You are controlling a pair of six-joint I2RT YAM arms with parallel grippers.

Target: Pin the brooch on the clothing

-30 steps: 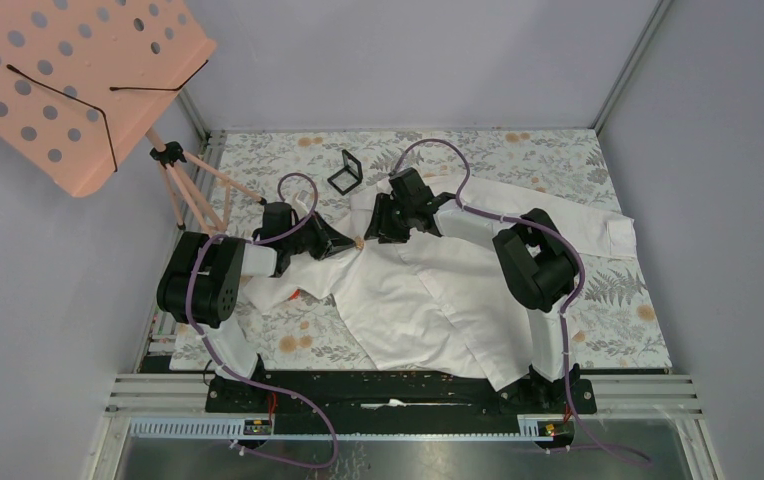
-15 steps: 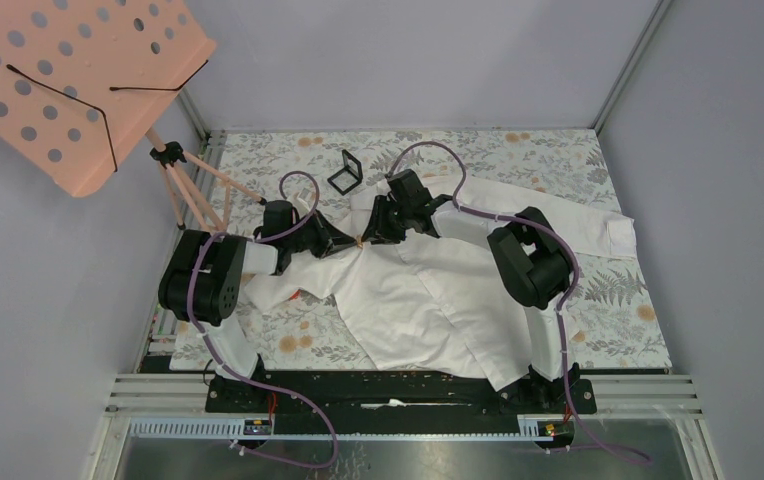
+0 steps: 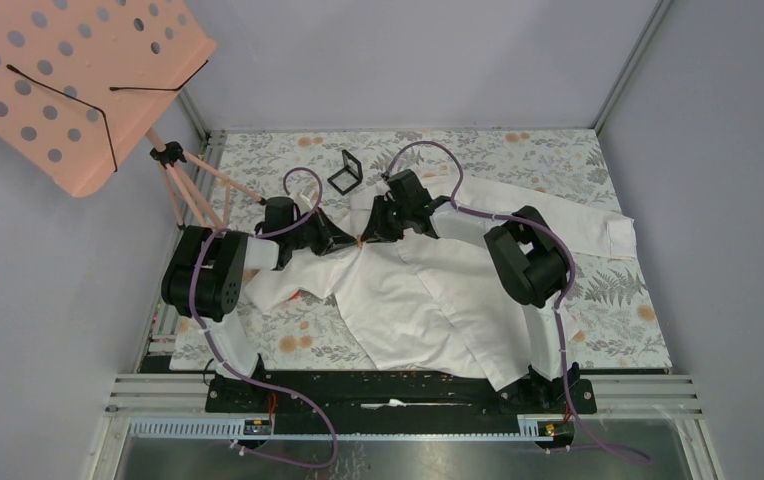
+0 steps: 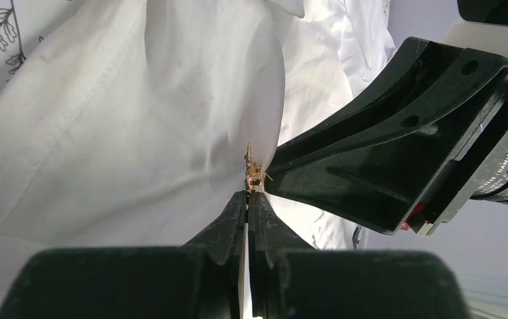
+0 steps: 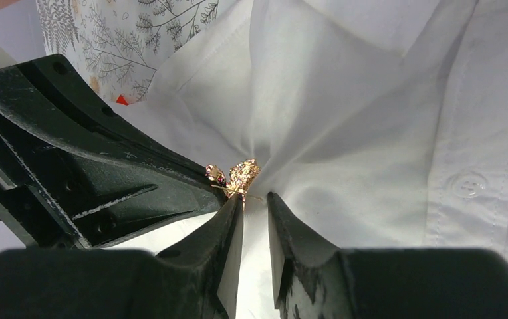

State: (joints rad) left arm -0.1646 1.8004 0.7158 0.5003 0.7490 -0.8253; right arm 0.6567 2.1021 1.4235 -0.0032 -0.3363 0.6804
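The clothing, a white shirt (image 3: 428,300), lies spread on the table, and a fold near its collar is pulled up between both grippers. The brooch (image 5: 241,174), gold with small purple stones, sits at the peak of that fold (image 4: 253,169). My left gripper (image 4: 247,193) is shut, its tips pinching the brooch's lower edge at the fabric. My right gripper (image 5: 254,197) stands opposite, its jaws a narrow gap apart. Its left fingertip (image 5: 237,203) touches the brooch's thin pin. In the top view the two grippers (image 3: 351,243) (image 3: 363,238) meet tip to tip.
A small black square case (image 3: 345,171) stands behind the shirt. A pink perforated board (image 3: 68,70) on a tripod (image 3: 183,185) overhangs the far left. A floral cloth (image 3: 608,320) covers the table. A red block (image 5: 121,100) peeks out beside the shirt.
The right gripper's jaws have narrowed around the brooch's pin. The left arm has crept slightly right and toward the back, the right arm slightly left. The left gripper has stayed shut.
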